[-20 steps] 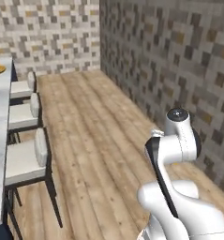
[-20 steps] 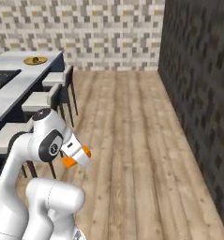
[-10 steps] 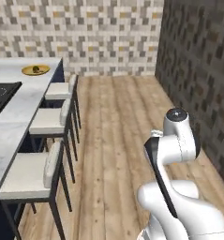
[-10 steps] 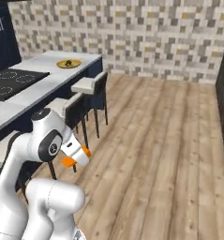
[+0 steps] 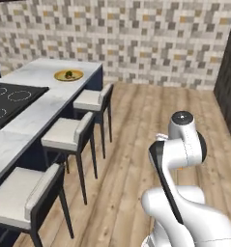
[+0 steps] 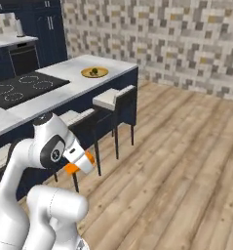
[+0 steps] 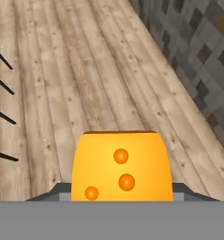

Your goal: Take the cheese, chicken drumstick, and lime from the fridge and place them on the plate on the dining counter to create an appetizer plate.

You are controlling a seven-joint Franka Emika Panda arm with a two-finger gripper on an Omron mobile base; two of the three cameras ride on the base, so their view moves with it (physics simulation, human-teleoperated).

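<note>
A: Start at the left. What stands there?

B: In the left base view, a black cooktop (image 5: 8,99) is set into the pale worktop (image 5: 44,108). Further along the same worktop sits a yellow plate (image 5: 68,75) with something small and dark on it; I cannot tell what it is. The right base view shows that plate (image 6: 94,72) near the far end of the worktop too.

A: And beside the worktop?

B: Three stools (image 5: 76,135) with pale seats and dark legs stand in a row along its edge, on the wooden floor (image 5: 151,120).

A: Where is the cheese?

B: It is in the tool. In the hand view, the orange cheese (image 7: 122,166) with its round holes fills the lower middle, between the finger tips, above the floor planks. In the right base view, the tool (image 6: 79,160) is tucked close to the arm, with an orange bit of cheese (image 6: 71,168) showing at it.

A: So the tool is closed?

B: Yes, clamped around the cheese, well apart from the plate.

A: And on the right?

B: A dark mottled wall (image 7: 197,51).
</note>
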